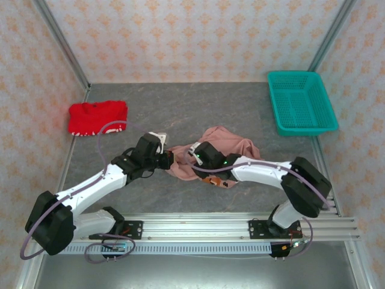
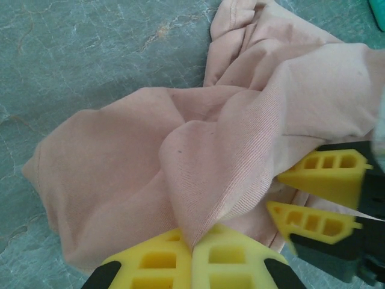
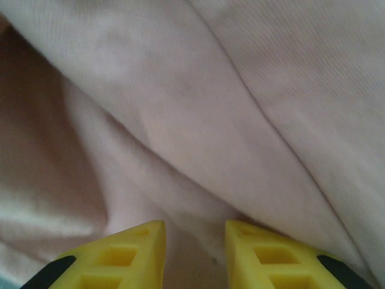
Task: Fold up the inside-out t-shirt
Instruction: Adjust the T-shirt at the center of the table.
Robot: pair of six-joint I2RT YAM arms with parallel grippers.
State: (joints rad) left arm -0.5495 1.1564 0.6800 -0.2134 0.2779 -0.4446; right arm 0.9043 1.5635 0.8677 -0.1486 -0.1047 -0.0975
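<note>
Crumpled salmon-pink fine-ribbed t-shirt (image 1: 231, 144) lay bunched mid-bench (image 1: 180, 105) toward near edge, soft ridged folds, left gripper (image 2: 192, 245) jaws clamped on a fold, right gripper (image 3: 195, 235) jaws part-open against cloth, grip unclear

T-shirt (image 1: 231, 144) mid-table (image 1: 180, 108), w/ left gripper (image 1: 170, 159) at its left edge & right gripper (image 1: 194, 155) just right of that, on the cloth. Other garment (image 1: 97, 117) back left; basket (image 1: 301, 102) back right
</note>
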